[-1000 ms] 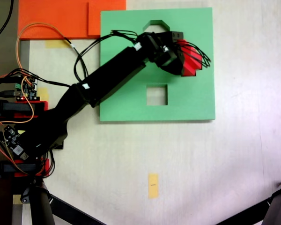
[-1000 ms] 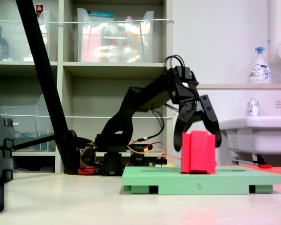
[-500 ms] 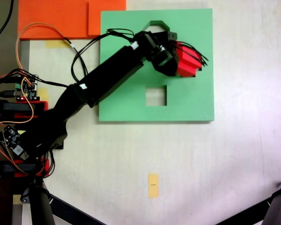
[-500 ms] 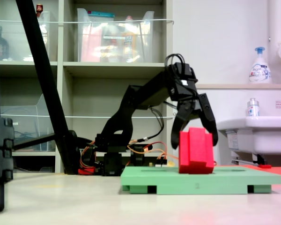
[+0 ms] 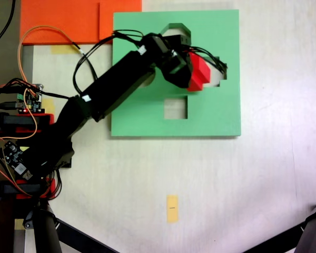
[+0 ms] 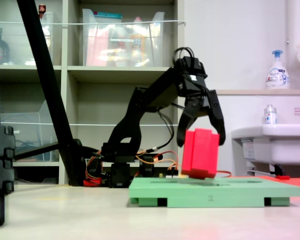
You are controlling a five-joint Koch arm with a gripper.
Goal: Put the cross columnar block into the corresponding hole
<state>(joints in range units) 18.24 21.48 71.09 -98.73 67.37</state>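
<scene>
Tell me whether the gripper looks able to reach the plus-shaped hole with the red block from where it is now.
Probably yes. The gripper holds the cross columnar block tilted just above the green board, and the plus-shaped hole lies partly uncovered right beside it, with nothing in between.

We see the cross columnar block, bright red, tilted and raised clear of the light-green board in the second exterior view, just left of the partly exposed corresponding hole in the first exterior view.
</scene>
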